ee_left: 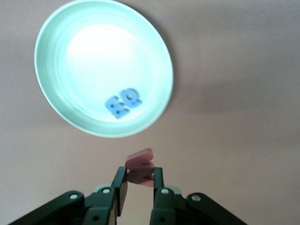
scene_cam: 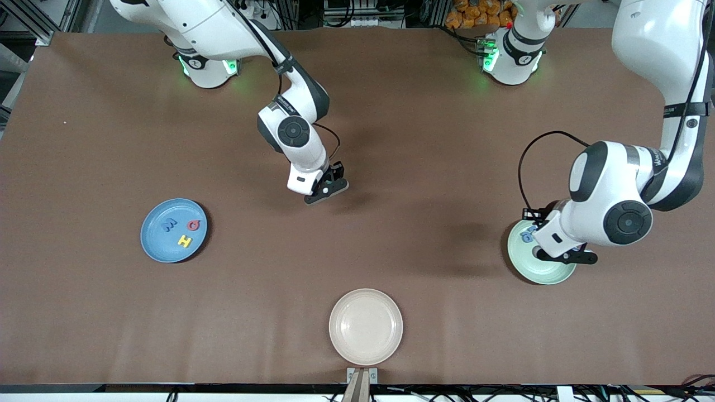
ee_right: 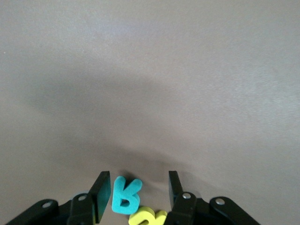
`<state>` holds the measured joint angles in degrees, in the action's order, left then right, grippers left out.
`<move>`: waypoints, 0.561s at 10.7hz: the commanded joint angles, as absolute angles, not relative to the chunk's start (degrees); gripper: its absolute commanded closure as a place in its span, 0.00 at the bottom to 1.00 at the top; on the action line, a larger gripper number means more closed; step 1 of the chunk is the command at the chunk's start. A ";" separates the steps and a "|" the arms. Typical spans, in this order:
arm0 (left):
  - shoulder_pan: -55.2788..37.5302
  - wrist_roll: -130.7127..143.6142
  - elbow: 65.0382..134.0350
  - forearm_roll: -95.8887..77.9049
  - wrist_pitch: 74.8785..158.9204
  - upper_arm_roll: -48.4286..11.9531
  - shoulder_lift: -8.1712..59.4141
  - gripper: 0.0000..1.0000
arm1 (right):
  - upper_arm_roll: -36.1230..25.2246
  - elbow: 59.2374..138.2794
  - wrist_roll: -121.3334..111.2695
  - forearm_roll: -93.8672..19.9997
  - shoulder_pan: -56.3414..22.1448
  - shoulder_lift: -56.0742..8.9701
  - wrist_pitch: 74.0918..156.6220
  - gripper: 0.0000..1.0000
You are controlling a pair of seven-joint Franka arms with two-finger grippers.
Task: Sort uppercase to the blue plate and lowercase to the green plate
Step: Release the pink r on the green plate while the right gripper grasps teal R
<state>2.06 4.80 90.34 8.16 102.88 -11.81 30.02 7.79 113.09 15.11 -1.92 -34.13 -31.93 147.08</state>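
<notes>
The left gripper [ee_left: 139, 186] has its jaws clamped on a small red toy lowercase letter [ee_left: 140, 167], held up in the air just off the rim of the round pale mint-green plate [ee_left: 56, 101], over the brown tabletop [scene_cam: 424, 139]. In the left wrist view two small blue lowercase letters [ee_left: 123, 103] lie side by side, touching, on the floor of that plate close to its rim. In the front view the left arm's wrist covers part of the green plate, which sits toward the left arm's end of the tabletop.

The right gripper [ee_right: 139, 194] is low over the middle of the tabletop, its jaws apart on either side of a small green toy capital letter R [ee_right: 125, 195] that lies flat on the brown surface. Neither jaw visibly touches the letter. Just beside the green R, and touching it, lies a small yellow toy letter [ee_right: 147, 217], only partly in view between the jaws at the picture's edge.

Toward the right arm's end of the tabletop sits the round medium-blue plate [scene_cam: 159, 248]. On it lie three capital letters close together: a blue W or M [scene_cam: 170, 225], a red ring-shaped Q [scene_cam: 193, 225] beside it, and a yellow H [scene_cam: 185, 241] nearer the front camera than the other two.

A round cream-white plate [scene_cam: 366, 326] stands near the tabletop's edge closest to the front camera, midway between the two coloured plates.
</notes>
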 commanded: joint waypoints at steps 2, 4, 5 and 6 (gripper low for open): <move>2.37 -5.84 97.98 9.75 115.46 -7.66 29.97 1.00 | 8.61 113.03 17.22 -0.53 -33.93 -32.87 147.92 0.44; 2.37 -10.19 98.26 9.76 117.59 -6.33 30.41 1.00 | 9.57 113.11 17.23 -0.62 -33.93 -32.70 147.13 0.45; 2.37 -10.20 98.17 9.76 118.90 -6.24 30.93 1.00 | 9.84 113.12 17.31 -0.62 -33.93 -32.70 146.95 0.46; 2.29 -10.20 98.17 10.02 120.92 -6.24 31.55 1.00 | 10.02 113.12 17.66 -0.62 -33.93 -32.61 146.87 0.49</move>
